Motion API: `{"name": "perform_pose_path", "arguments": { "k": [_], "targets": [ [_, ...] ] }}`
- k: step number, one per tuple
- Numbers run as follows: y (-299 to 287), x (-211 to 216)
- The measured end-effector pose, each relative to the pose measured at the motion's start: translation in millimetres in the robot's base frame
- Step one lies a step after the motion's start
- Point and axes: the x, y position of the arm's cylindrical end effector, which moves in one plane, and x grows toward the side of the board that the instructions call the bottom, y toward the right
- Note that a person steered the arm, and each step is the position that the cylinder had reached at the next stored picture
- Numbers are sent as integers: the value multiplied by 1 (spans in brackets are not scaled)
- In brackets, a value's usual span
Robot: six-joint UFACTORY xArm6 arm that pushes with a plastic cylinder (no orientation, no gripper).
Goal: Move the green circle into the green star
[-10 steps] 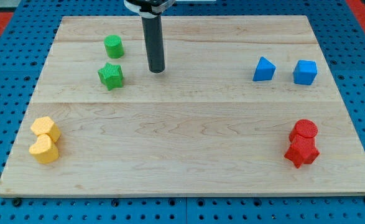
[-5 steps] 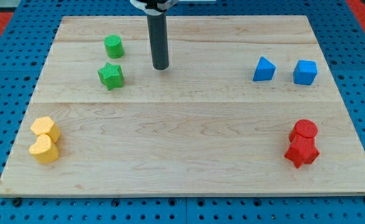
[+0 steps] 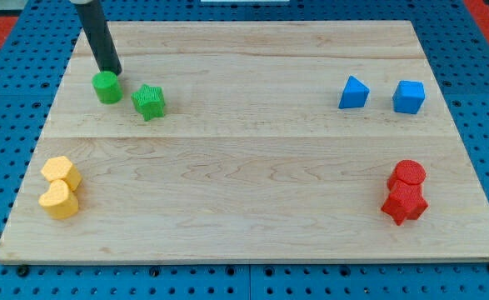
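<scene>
The green circle (image 3: 107, 87) lies near the board's upper left, a short gap to the left of the green star (image 3: 149, 102). My tip (image 3: 111, 72) is at the circle's top edge, touching or nearly touching it, with the dark rod rising toward the view's top left. The circle and star are apart.
A blue triangle (image 3: 353, 92) and a blue cube (image 3: 409, 97) sit at the right. Two red blocks (image 3: 405, 192) are at the lower right and two yellow blocks (image 3: 60, 187) at the lower left. The wooden board (image 3: 244, 242) lies on blue pegboard.
My tip swung from right of the green blocks to the upper left. The green circle moved down and left, from above the star to its left side.
</scene>
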Motion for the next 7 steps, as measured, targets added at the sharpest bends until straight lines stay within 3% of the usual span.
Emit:
{"name": "perform_pose_path", "arguments": {
  "k": [2,3,4,5,6,7],
  "targets": [
    [-71,32],
    [22,46],
    [72,51],
    [60,117],
    [141,121],
    [155,79]
  ]
}}
